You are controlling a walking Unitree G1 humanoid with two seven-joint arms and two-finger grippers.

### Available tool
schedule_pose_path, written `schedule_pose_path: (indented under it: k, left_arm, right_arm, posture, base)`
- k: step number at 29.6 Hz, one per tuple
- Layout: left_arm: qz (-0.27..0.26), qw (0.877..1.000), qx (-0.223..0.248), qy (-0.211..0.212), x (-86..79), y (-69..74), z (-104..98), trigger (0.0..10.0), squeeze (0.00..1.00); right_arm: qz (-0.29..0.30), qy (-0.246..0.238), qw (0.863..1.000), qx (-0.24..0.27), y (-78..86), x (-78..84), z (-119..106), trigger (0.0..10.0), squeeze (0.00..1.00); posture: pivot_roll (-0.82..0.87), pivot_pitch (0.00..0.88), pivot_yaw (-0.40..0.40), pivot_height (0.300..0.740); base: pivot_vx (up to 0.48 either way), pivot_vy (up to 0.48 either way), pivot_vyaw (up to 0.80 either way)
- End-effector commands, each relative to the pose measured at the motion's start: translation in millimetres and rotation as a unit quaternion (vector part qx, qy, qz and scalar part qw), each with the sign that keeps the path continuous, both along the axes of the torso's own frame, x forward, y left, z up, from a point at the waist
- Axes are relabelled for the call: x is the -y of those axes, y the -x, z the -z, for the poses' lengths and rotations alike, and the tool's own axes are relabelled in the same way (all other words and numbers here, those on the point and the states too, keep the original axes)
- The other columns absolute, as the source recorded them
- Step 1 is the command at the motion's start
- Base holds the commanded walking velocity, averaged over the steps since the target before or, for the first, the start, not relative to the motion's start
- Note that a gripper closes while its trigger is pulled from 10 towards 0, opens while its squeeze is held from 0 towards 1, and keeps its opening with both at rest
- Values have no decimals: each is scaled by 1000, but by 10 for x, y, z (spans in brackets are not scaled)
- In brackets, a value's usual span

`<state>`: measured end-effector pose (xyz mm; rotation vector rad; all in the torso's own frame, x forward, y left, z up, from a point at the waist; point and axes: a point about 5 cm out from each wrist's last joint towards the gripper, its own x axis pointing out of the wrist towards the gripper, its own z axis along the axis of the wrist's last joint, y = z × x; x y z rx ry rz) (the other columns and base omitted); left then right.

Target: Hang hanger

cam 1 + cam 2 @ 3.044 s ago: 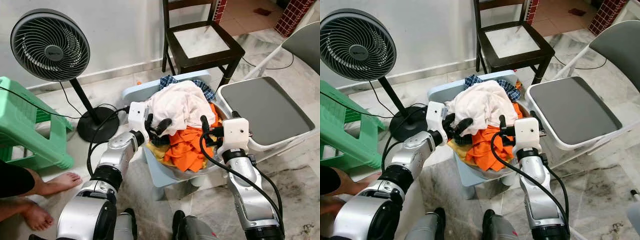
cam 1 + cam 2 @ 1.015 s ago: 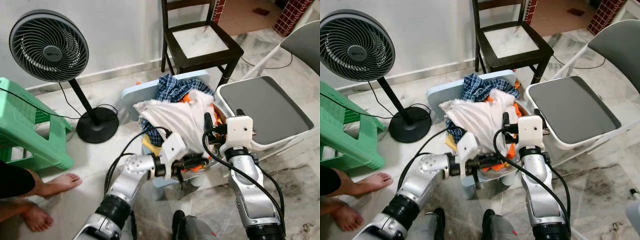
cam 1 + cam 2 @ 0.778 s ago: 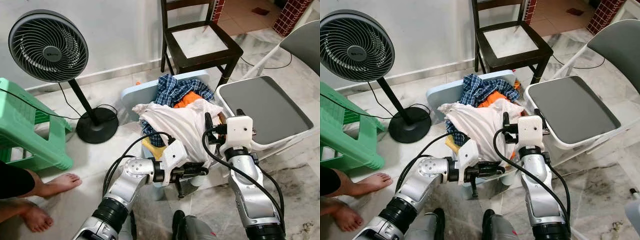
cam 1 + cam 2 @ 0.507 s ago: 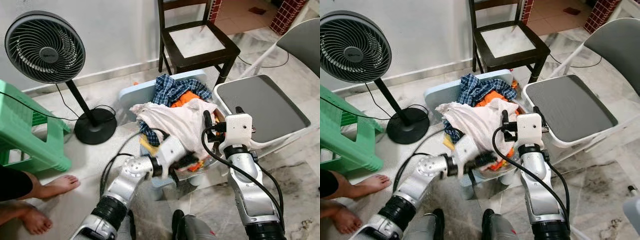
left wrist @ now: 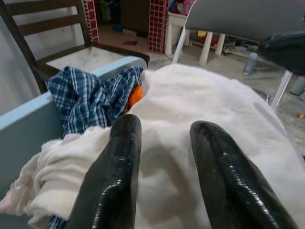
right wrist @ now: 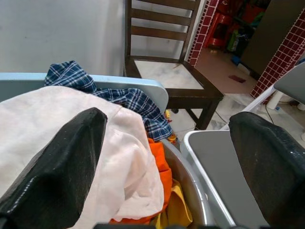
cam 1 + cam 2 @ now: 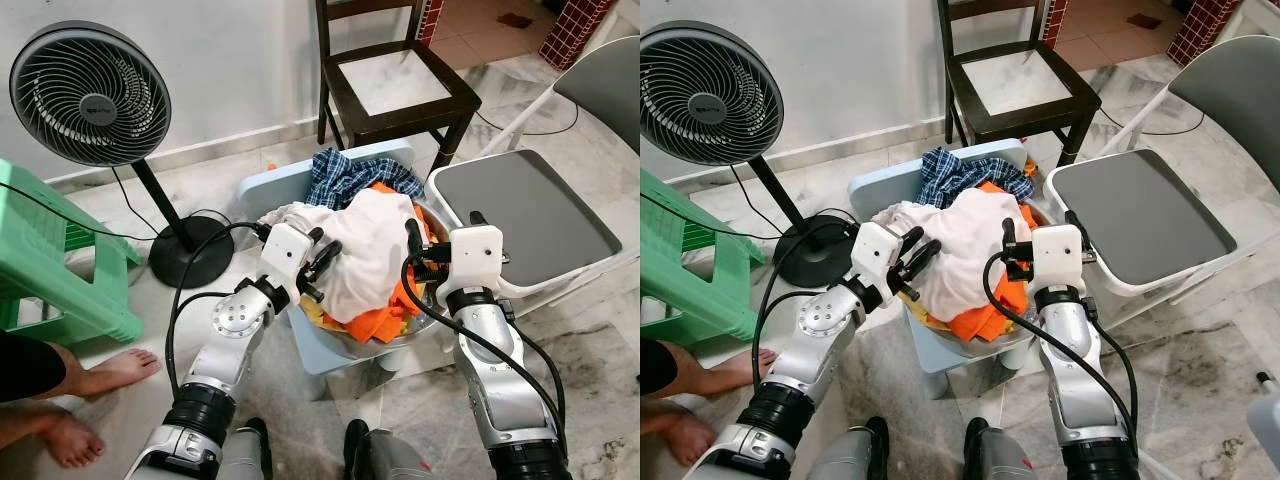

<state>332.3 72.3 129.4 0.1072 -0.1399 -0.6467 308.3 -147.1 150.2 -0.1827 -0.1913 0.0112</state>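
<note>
A heap of laundry fills a metal basin (image 7: 405, 343) that stands on a light blue stool (image 7: 268, 186). A white cloth (image 7: 368, 245) lies on top, with an orange cloth (image 7: 378, 320) under its front and a blue plaid cloth (image 7: 348, 175) at the back. My left gripper (image 7: 325, 258) is open at the pile's left edge, its fingers (image 5: 119, 162) at the white cloth (image 5: 224, 119) and holding nothing. My right gripper (image 6: 167, 117) stands wide open at the pile's right side, over the basin's rim.
A standing fan (image 7: 90, 95) and a green plastic stool (image 7: 60, 280) are on the left. A dark wooden chair (image 7: 400, 85) stands behind the pile, and a grey folding chair seat (image 7: 530, 215) is close on the right. A person's bare feet (image 7: 105, 372) rest on the floor at lower left.
My left arm has swung back from the basin's front to the pile's left side. The white cloth now sits higher on the heap, with orange cloth showing below it. The right arm held still.
</note>
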Motion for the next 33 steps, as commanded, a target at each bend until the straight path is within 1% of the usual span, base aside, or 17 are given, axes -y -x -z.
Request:
schedule_pose_path:
  k: [1, 4, 5, 7, 8, 10, 16, 20, 21, 22, 23, 28, 29, 30, 31, 32, 33]
  left_arm:
    - [-14, 1000, 8, 3, -41, -10, -19, 10000, 1000]
    - [-62, 997, 29, 25, -193, -86, -145, 10000, 1000]
    - [-62, 997, 29, 25, -193, -86, -145, 10000, 1000]
    - [-109, 993, 27, 40, -347, -159, -193, 10000, 1000]
    - [-152, 987, 13, 49, -527, -242, -200, 10000, 1000]
    - [-181, 982, -3, 59, -667, -307, -196, 10000, 1000]
    - [-210, 973, -49, 77, -811, -417, -159, 10000, 1000]
    - [-208, 970, -80, 99, -807, -463, -130, 10000, 1000]
    - [-202, 971, -85, 99, -789, -471, -122, 10000, 969]
    - [-197, 971, -91, 99, -768, -479, -114, 10000, 682]
    - [-194, 971, -96, 100, -747, -489, -108, 10000, 0]
    - [-152, 975, -119, 113, -556, -514, -98, 10000, 0]
    - [-152, 975, -119, 113, -556, -514, -98, 10000, 0]
    - [-123, 977, -134, 114, -414, -499, -58, 10000, 0]
    - [-123, 977, -134, 114, -414, -499, -58, 10000, 0]
    - [-102, 976, -155, 114, -297, -478, -6, 10000, 0]
    - [-95, 976, -162, 115, -265, -471, 11, 10000, 0]
  right_arm:
    - [3, 0, 1000, -5, 11, 8, 37, 10000, 0]
    - [5, 1, 1000, -4, 13, 21, 35, 10000, 0]
    - [5, 1, 1000, -4, 13, 21, 35, 10000, 0]
    - [6, 1, 1000, -4, 17, 30, 39, 10000, 0]
    - [7, 1, 1000, -5, 23, 31, 45, 10000, 0]
    - [6, 0, 1000, -5, 27, 21, 45, 10000, 0]
    - [3, 0, 1000, -4, 32, 14, 37, 10000, 0]
    - [2, 2, 1000, -6, 63, 12, 41, 10000, 0]
    - [1, 3, 1000, -6, 72, 11, 44, 10000, 0]
    - [1, 3, 1000, -7, 81, 9, 46, 10000, 0]
    - [2, 4, 1000, -7, 89, 9, 50, 10000, 0]
    - [3, 6, 1000, -9, 124, 12, 57, 10000, 0]
    - [3, 6, 1000, -9, 124, 12, 57, 10000, 0]
    - [5, 6, 1000, -9, 125, 20, 54, 10000, 0]
    - [5, 6, 1000, -9, 125, 20, 54, 10000, 0]
    - [7, 6, 1000, -8, 129, 23, 45, 10000, 0]
    - [8, 7, 1000, -7, 132, 24, 41, 10000, 0]
  posture:
    - [102, 239, -26, 740]
    - [99, 240, -25, 740]
    - [99, 240, -25, 740]
    - [100, 240, -24, 740]
    - [100, 241, -25, 740]
    - [99, 242, -25, 740]
    - [95, 253, -31, 740]
    - [81, 271, -33, 740]
    - [80, 272, -33, 740]
    - [74, 276, -33, 740]
    - [74, 276, -33, 740]
    - [59, 283, -29, 740]
    - [59, 283, -29, 740]
    - [55, 284, -27, 740]
    - [55, 284, -27, 740]
    - [48, 284, -24, 740]
    - [47, 285, -23, 740]
  base:
    - [0, 0, 0]
    - [0, 0, 0]
    - [0, 0, 0]
    - [0, 0, 0]
    - [0, 0, 0]
    - [0, 0, 0]
    - [0, 0, 0]
    - [0, 0, 0]
    - [0, 0, 0]
    - [0, 0, 0]
    - [0, 0, 0]
    - [0, 0, 0]
    - [0, 0, 0]
    - [0, 0, 0]
    - [0, 0, 0]
    - [0, 0, 0]
    - [0, 0, 0]
